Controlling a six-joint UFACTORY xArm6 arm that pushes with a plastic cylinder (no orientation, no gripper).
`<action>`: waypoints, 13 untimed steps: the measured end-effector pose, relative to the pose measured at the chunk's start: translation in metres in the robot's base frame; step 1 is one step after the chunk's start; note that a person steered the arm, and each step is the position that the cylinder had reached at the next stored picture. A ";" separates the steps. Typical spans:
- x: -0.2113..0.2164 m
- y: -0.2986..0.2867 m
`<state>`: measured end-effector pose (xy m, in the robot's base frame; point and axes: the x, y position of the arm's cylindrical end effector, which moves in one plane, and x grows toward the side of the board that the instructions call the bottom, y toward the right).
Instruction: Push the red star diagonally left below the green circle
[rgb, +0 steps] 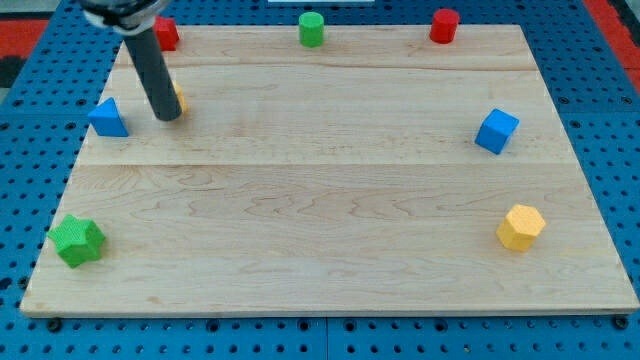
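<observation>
The red star (166, 33) sits at the board's (320, 230) top-left corner, partly hidden behind the rod (152, 70), so its points are hard to make out (only a red lump shows). The green circle (312, 29) stands at the middle of the top edge, well apart to the view's right of the star.

No containers are on the board.

My tip (167, 117) rests on the wood near the left edge, below the star and apart from it; it holds nothing, being a bare rod. A yellow block (179, 99) peeks out just behind the tip, mostly covered, its shape unclear. A blue triangle (108, 118) lies beside the tip toward the left edge.
</observation>
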<state>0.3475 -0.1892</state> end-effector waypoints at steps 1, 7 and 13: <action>-0.021 0.000; -0.019 -0.063; -0.147 -0.015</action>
<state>0.2005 -0.2043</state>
